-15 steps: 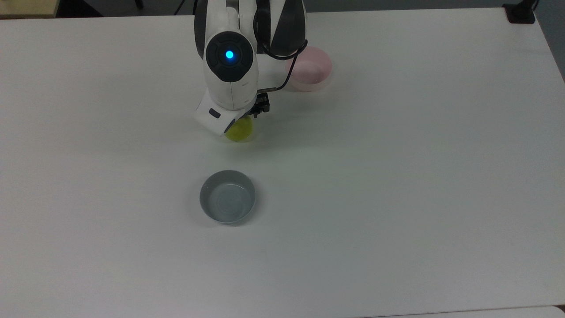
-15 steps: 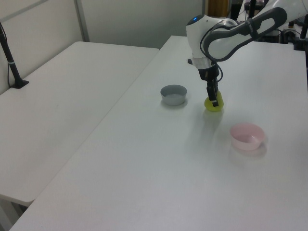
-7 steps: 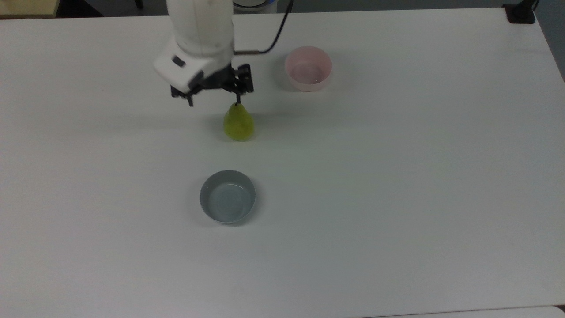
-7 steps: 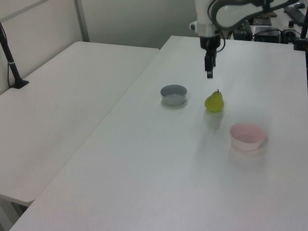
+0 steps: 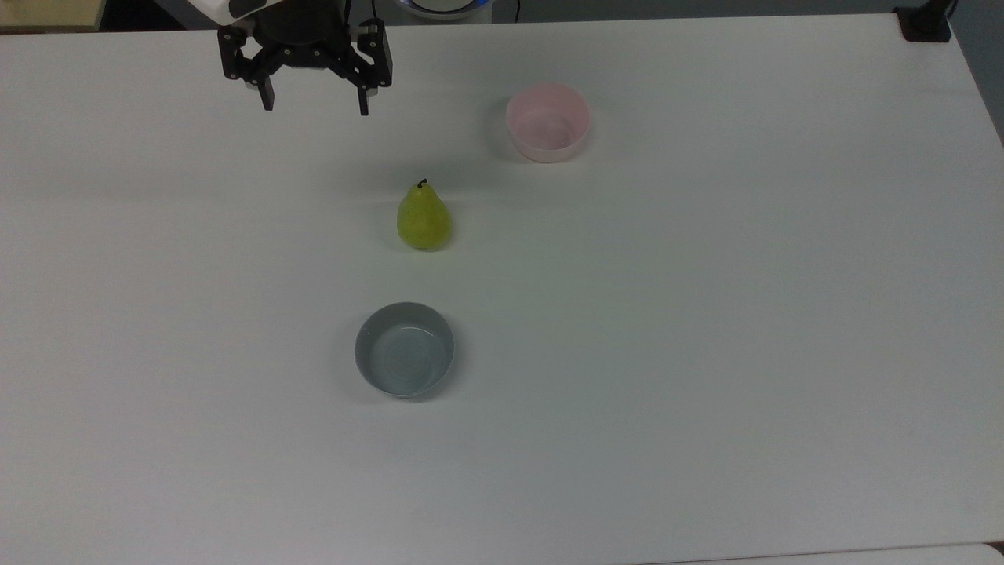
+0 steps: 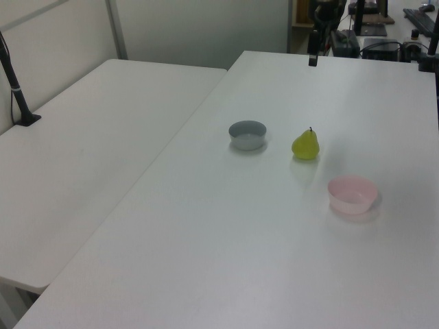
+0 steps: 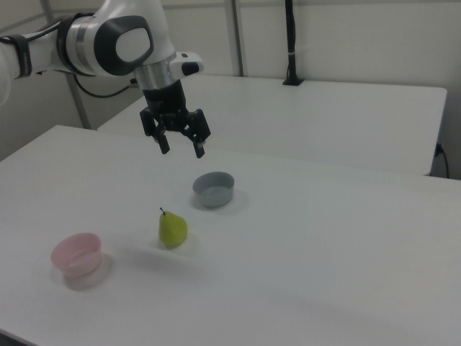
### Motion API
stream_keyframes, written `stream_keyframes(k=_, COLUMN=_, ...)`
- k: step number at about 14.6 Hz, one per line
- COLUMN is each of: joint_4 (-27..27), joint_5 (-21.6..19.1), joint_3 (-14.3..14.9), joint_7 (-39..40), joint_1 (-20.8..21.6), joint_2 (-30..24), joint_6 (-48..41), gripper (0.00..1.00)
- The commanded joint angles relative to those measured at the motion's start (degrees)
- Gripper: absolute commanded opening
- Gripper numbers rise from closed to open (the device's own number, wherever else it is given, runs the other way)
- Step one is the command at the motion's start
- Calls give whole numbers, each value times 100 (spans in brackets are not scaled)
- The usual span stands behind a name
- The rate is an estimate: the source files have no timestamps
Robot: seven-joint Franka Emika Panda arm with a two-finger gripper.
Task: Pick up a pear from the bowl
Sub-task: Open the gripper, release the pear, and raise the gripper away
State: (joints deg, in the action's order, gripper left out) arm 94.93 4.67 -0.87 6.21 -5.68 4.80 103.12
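Top view, read left to right: tool up at the far edge of the bench, fingers spread apart and holding nothing; then pear upright on the bare bench; then pink bowl to the top view's right, with nothing in it.

Changed over the last second: tool no longer down on the pear but released and lifted well away toward the back. Pear left standing between the two bowls, apart from both. Judged from this, fruit already out of the pink bowl and set down; pick-up part apparently finished, arm retreating.

Count: one pear, two bowls, namely one pink and one grey-blue bowl nearer the camera, and one tool.

Right view: same tool hanging open above the grey-blue bowl's far side.
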Motion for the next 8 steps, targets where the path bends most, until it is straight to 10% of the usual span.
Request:
stream_keyframes(k=1, joint_4=175, joint_5=-54, joint_3=-9, joint_7=-129, joint_1=119, joint_2=-216, joint_6=-362, gripper=100)
stream_keyframes(k=8, joint_4=263, joint_5=-54, joint_3=70, joint_7=-121, joint_1=401, joint_2=-384, joint_6=-600, gripper=100)
